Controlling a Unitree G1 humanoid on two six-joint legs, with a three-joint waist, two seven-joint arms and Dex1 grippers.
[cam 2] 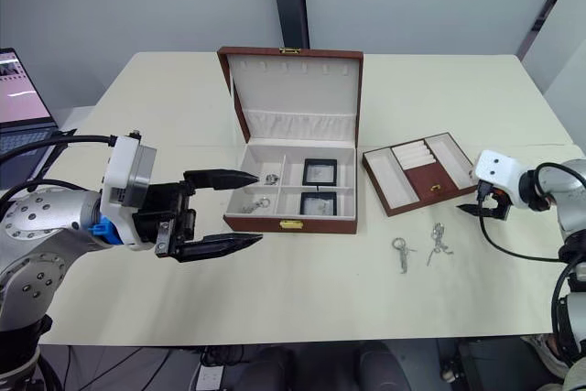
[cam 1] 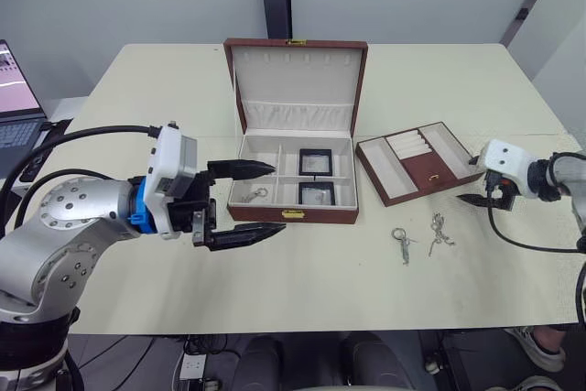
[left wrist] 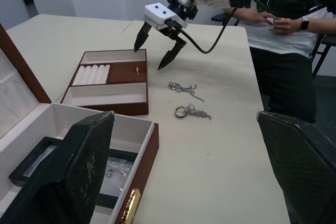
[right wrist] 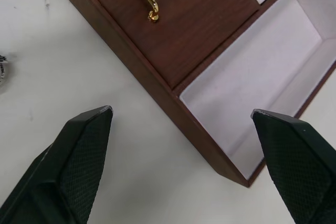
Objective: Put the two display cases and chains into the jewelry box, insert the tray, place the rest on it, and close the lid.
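Left gripper: fingers spread, empty, just before jewelry box.
Display cases: both boxed.
Right gripper: fingers released, straddling tray corner for lifting.

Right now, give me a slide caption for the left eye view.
Open left gripper beside the jewelry box holding both display cases; tray and two chains wait on the table.

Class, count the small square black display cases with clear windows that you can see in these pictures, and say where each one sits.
2. Both lie inside the open maroon jewelry box, in its right-hand compartments: one display case in the rear compartment, the other in the front one.
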